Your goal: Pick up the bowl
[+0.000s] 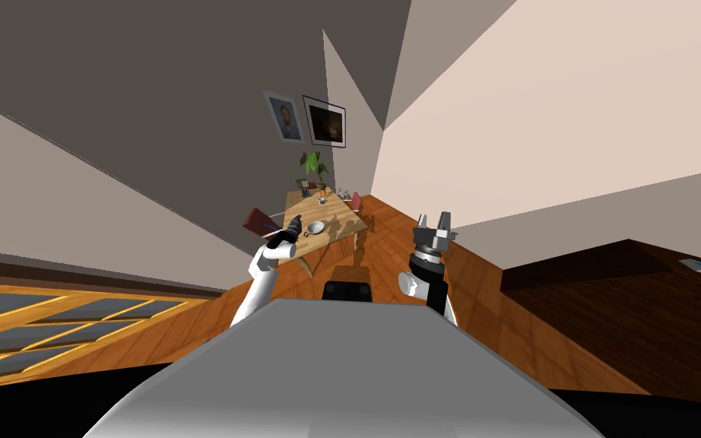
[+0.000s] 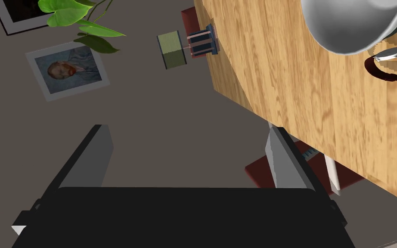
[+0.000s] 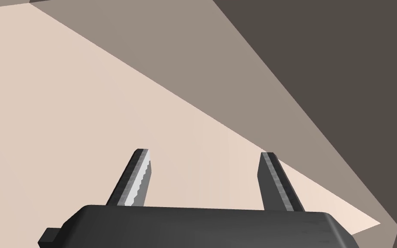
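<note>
bowl (image 1: 315, 226) on table (image 1: 339, 214) | left hand (image 1: 294, 227) near | right hand (image 1: 434, 223) raised

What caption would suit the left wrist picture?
Open left end effector at the edge of the wooden table, grey bowl nearby, not yet grasped.

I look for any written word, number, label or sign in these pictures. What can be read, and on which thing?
None can be read. The portrait and the dark framed picture bear no writing; the lamp on the wooden table is too small to tell whether it bears any.

Wooden table (image 1: 345, 222) on wood floor (image 1: 474, 296), framed pictures (image 1: 325, 122) on grey wall (image 1: 151, 76).
</note>
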